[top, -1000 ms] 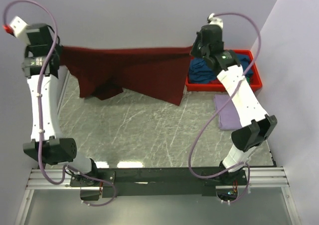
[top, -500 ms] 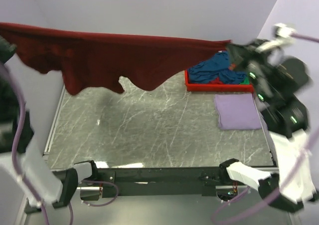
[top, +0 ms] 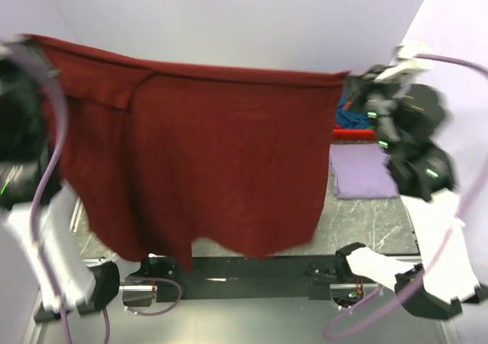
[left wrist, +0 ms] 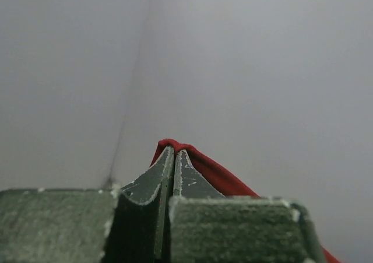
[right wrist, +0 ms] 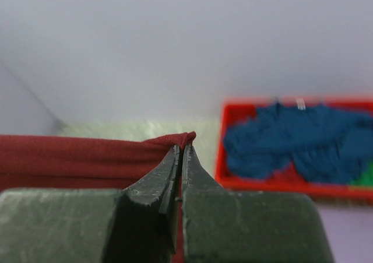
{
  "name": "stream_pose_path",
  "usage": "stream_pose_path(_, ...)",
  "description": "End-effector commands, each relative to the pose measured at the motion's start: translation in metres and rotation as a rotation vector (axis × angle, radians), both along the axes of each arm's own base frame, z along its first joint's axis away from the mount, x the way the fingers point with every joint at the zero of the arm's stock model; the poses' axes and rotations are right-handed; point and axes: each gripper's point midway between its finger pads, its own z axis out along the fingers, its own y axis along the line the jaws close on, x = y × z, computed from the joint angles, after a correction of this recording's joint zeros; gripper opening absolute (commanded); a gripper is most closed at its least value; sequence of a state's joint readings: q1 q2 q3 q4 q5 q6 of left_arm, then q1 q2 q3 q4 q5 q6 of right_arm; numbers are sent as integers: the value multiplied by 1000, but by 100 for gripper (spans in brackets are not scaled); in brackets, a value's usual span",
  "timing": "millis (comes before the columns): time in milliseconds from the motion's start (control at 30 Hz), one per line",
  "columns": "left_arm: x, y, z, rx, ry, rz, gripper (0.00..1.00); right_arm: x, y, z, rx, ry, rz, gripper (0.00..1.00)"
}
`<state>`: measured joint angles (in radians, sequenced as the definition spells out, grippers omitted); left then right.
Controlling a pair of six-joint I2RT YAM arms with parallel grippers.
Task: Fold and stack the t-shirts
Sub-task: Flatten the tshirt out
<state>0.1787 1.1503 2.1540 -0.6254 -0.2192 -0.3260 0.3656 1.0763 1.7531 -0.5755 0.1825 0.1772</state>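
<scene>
Where the two arms are raised, we enter as item one the dark maroon t-shirt (top: 206, 153), held in the air above the table (top: 358, 214) and spread wide like a curtain between them. Its top edge runs taut from left to right, and its lower hem hangs loose and uneven down toward the arm bases. Item two, the left gripper (left wrist: 175, 155): we record its jaws pressed together on a pinch of the maroon cloth, which shows as a red fold at the fingertips in the left wrist view, with only plain grey wall behind. Item three, the right gripper (right wrist: 182, 149): jaws likewise closed on the opposite upper corner of the same shirt, the cloth stretching away to the left in the right wrist view. Item four, the red plastic bin (right wrist: 230, 178): it stands at the far right of the table near the back wall, and we note the teal-blue t-shirts (right wrist: 297, 140) lying crumpled inside it. Item five, the pale lavender t-shirt (top: 364, 175): it lies flat on the table just in front of the bin, its left edge just beside the maroon shirt in the top view. Both arms are blurred in the top view, so we cannot record finer detail of their pose.
</scene>
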Motion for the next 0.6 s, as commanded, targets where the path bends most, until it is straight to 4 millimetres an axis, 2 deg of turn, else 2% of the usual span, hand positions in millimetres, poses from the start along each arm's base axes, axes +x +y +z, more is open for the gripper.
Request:
stream_pose_path(0,111,4,-105,-5,291,-91,4,42,-17,-82,-122,193,-153,0)
stream_pose_path(67,146,-1,-154,-37,380,-144,5,65,-12,-114,-126,220,-170,0)
stream_pose_path(100,164,-2,-208,-76,485,-161,5,79,-8,-162,-161,307,-174,0)
stream_pose_path(133,175,-5,-236,-90,533,-174,4,91,-4,-174,-150,297,-181,0)
stream_pose_path(167,193,-5,-264,-101,569,-187,4,99,-1,-194,-148,321,-185,0)
stream_pose_path(200,201,-6,-311,-125,659,-195,4,111,2,-243,-184,406,-189,0)
stream_pose_path(233,208,-9,-334,-141,699,-204,4,123,5,-254,-173,399,-198,0)
stream_pose_path(267,221,-8,-373,-163,782,-208,4,129,7,-272,-176,424,-202,0)
stream_pose_path(300,227,-10,-399,-182,830,-214,4,140,9,-309,-209,493,-209,0)
stream_pose_path(333,234,-12,-417,-192,862,-223,3,150,11,-317,-208,486,-217,0)
stream_pose_path(367,244,-14,-454,-217,936,-234,2,157,9,-330,-219,501,-229,0)
stream_pose_path(400,251,-15,-466,-235,951,-239,0,168,11,-350,-224,523,-233,0)
stream_pose_path(433,256,-16,-477,-245,973,-242,0,174,11,-358,-224,533,-233,0)
stream_pose_path(467,261,-16,-503,-262,1023,-239,0,179,10,-369,-226,555,-225,0)
stream_pose_path(500,268,-15,-503,-270,1016,-238,0,190,12,-378,-229,560,-224,0)
stream_pose_path(533,274,-16,-515,-277,1033,-239,0,195,13,-382,-233,566,-222,0)
stream_pose_path(567,278,-16,-518,-277,1035,-240,0,199,13,-387,-250,577,-217,0)
